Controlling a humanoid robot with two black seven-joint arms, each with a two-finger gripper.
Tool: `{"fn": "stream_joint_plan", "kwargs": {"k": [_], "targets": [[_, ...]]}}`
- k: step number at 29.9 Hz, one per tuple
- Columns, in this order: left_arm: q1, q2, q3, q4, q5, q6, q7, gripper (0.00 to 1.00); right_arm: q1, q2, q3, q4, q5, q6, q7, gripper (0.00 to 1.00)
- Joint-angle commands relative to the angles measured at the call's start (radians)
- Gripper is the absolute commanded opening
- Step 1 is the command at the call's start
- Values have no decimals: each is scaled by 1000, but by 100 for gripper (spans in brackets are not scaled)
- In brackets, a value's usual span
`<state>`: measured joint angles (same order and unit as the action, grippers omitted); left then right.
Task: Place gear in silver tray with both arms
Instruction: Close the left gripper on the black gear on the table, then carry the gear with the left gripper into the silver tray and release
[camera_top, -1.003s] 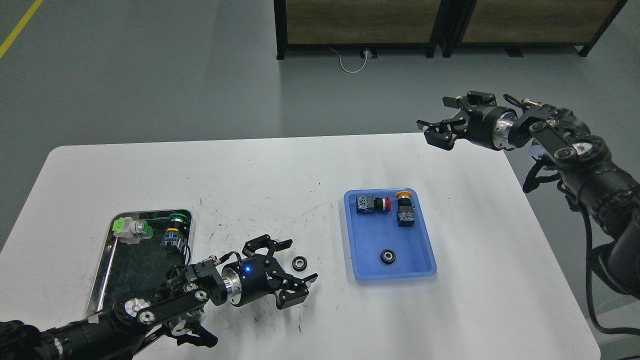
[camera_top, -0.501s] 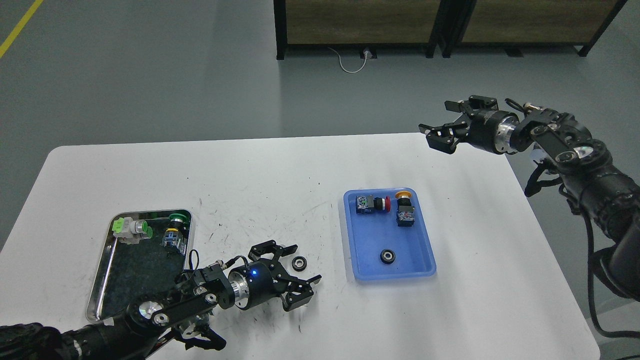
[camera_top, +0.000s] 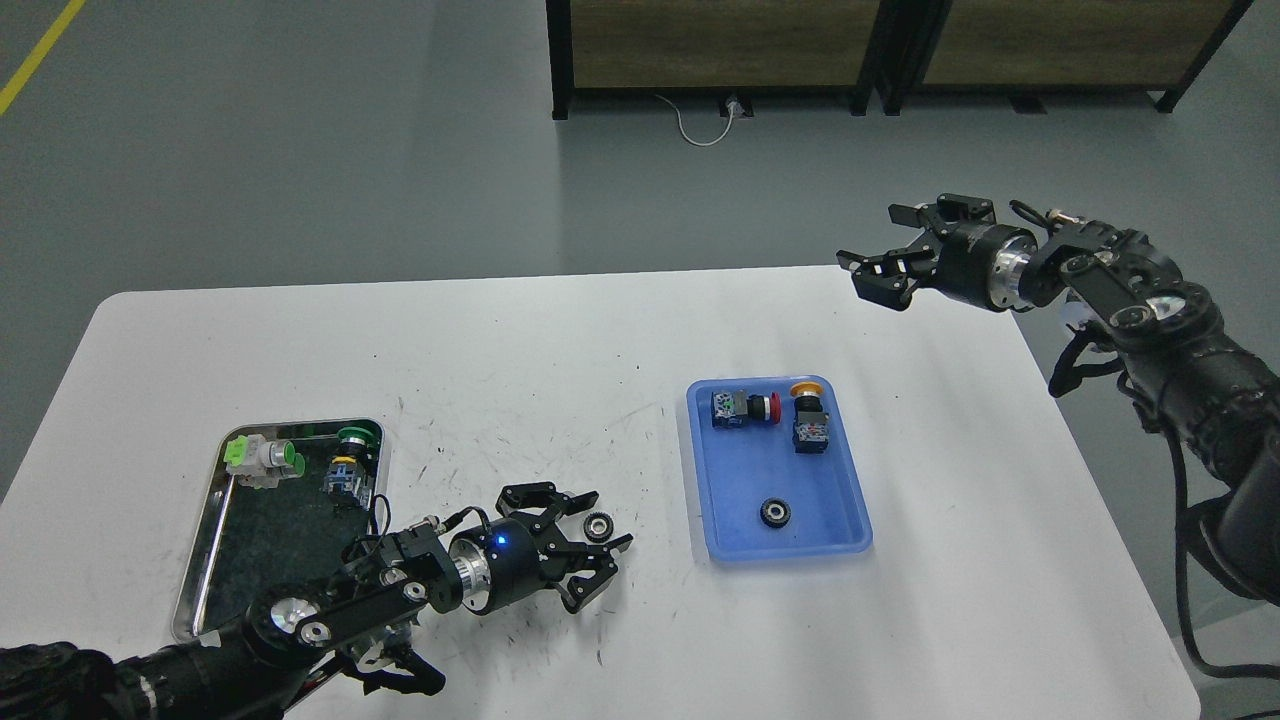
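A small black gear (camera_top: 599, 526) lies on the white table (camera_top: 560, 350) between the two trays. My left gripper (camera_top: 583, 545) is open, low over the table, its fingers spread around the gear's near side. The silver tray (camera_top: 205, 545) sits at the left with a dark bottom; it holds a green-and-white switch (camera_top: 262, 459) and a green push button (camera_top: 350, 462). A second black gear (camera_top: 775, 512) lies in the blue tray (camera_top: 850, 500). My right gripper (camera_top: 893, 256) is open and empty, raised above the table's far right corner.
The blue tray also holds a red push button (camera_top: 745, 408) and a yellow-capped push button (camera_top: 808, 414). Dark wooden cabinets (camera_top: 880, 40) stand on the floor beyond the table. The table's right edge lies under my right arm.
My left gripper has moved forward and lowered toward the loose gear, its fingers now closing in around it. My right gripper has barely moved and stays open.
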<state>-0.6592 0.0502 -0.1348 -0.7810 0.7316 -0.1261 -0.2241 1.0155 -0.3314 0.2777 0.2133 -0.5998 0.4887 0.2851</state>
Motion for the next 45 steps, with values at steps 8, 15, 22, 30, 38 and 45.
{"fn": "stream_joint_plan", "kwargs": {"k": [8,15,22,30,38,45], "targets": [[3,2,3,0,0,2,2,38,0,-3,0,0,0,0,2,85],[-2,2,20,-1,0,3,9,29,0,-5,0,0,0,0,2,85],[-32,39,-40,-15,-37,-9,0,28,0,-11,0,0,0,0,5,85],[-71,180,-88,-75,-67,-44,2,28,2,-24,2,0,0,0,11,85],[-54,466,-91,-280,-69,-50,2,28,3,-17,15,-3,0,0,14,86],[3,672,-92,-408,-69,-50,-4,28,6,-3,15,-8,0,0,16,86]]}}
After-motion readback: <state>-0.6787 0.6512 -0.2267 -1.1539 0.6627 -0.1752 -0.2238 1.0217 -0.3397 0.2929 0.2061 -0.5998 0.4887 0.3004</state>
